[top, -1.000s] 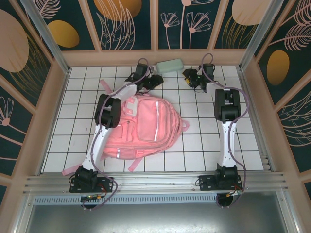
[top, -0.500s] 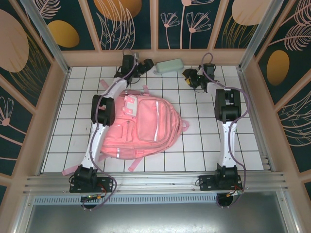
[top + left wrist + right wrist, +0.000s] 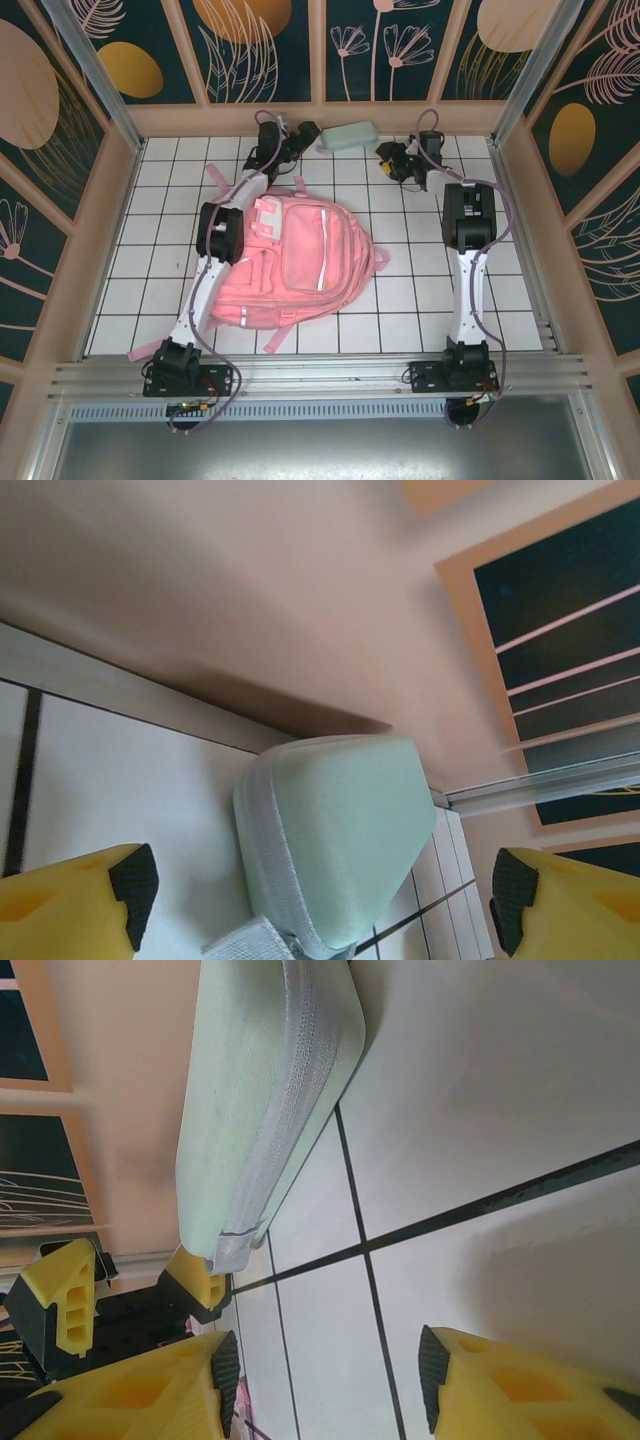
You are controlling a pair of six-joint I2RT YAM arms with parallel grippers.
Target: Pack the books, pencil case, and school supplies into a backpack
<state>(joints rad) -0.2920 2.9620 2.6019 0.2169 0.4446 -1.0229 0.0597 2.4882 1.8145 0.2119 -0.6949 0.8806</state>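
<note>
One pink backpack lies flat mid-counter, and one mint-green, round-cornered pencil case with a pale zip band lies at the far edge against the wall, with the left hand spread wide, empty, just beside one end and the right hand half spread, empty, near the other.

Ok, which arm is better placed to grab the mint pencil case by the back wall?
Left, probably. The left pincer stands wide open, with one end of the pencil case lined up between its fingers. The right pincer, open too, has bare tile between it and the case.
</note>
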